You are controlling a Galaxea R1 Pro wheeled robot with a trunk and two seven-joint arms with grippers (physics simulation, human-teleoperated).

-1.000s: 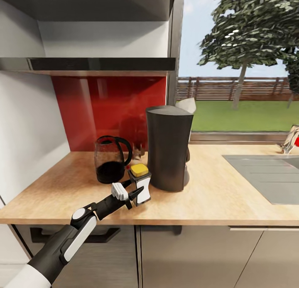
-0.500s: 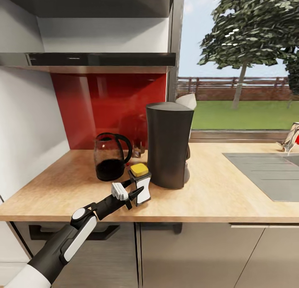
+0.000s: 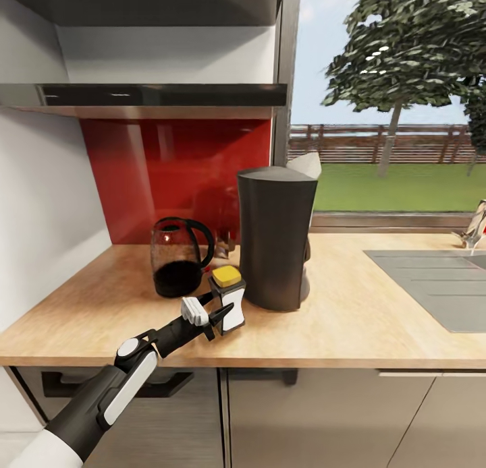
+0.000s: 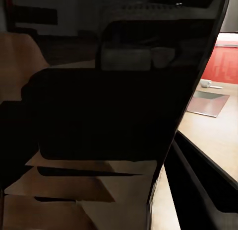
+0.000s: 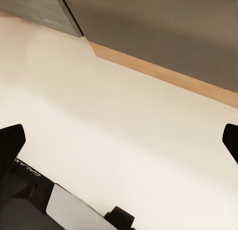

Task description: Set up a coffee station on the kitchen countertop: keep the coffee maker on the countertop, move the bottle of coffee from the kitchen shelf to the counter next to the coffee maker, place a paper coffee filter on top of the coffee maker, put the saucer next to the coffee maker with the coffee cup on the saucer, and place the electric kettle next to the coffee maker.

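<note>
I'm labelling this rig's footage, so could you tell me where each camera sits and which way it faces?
Head view: on the head, looking forward and down at the countertop; the left gripper holds the coffee bottle beside the coffee maker.
Left wrist view: on the left arm, close against the coffee bottle.
Right wrist view: on the right arm, facing the floor; its fingertips spread wide.
Head and left wrist views share the bottle and countertop.

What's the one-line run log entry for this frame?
left gripper: shut on yellow-capped coffee bottle | bottle: above wooden countertop, beside black coffee maker | glass electric kettle: left of maker | right gripper: open, over floor
</note>
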